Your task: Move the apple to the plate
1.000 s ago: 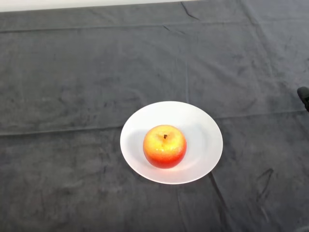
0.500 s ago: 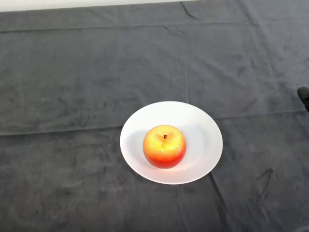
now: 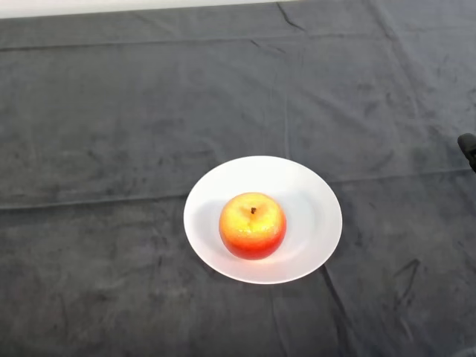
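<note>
**Apple on plate, bench otherwise bare cloth**

The bench (image 3: 111,111) filled nearly the whole head view, covered by a dark grey cloth (image 3: 357,89) that lay in soft wrinkles, with several long creases running across it and one seam-like fold running down toward the plate. A thin pale strip showed along the far edge at the top.

A round white plate (image 3: 312,197) sat a little right of centre and toward the near half of the bench, flat on the cloth, its rim unbroken all the way round.

The apple (image 3: 253,225) rested on the plate, slightly left of the plate's middle and toward its near side. It stood upright, stem end up, yellow around the top and red-orange lower down, with a short dark stem in the dimple. It cast a faint shadow on the white surface to its right.

A small dark shape (image 3: 468,149) poked in at the right edge; I could not tell what it was.

The robot hand could not be made out for certain in the view, so its state could not be told.
</note>
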`<state>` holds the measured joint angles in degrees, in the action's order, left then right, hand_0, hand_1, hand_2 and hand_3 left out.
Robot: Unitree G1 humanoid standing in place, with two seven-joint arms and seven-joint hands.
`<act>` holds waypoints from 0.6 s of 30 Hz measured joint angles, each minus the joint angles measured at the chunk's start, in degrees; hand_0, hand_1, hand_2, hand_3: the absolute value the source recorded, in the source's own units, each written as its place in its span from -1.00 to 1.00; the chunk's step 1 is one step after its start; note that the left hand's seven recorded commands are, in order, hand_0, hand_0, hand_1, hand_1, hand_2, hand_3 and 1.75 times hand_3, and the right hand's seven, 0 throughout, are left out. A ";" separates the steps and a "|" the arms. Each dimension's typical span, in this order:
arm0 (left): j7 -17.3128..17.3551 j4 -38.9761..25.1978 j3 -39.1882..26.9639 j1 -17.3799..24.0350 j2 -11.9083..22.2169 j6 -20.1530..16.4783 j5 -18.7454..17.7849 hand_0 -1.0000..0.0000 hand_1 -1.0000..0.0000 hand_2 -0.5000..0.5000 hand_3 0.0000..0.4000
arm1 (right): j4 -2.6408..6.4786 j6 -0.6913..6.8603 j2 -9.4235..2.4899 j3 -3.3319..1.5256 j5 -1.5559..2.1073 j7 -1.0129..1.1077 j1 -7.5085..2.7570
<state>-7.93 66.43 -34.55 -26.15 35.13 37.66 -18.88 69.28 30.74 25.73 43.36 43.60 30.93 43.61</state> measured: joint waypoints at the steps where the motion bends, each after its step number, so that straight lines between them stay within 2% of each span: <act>1: 0.00 0.00 0.00 -0.01 0.00 0.00 0.00 1.00 1.00 0.00 -1.00 | 0.00 0.00 0.00 0.00 0.00 0.00 0.00; 18: 0.17 0.34 0.11 -0.36 0.00 0.19 0.02 1.00 1.00 0.00 -1.00 | 0.00 0.00 0.00 0.00 0.00 0.01 0.00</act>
<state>-7.76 66.78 -34.44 -26.52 35.13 37.85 -18.86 69.28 30.74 25.73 43.36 43.59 30.94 43.61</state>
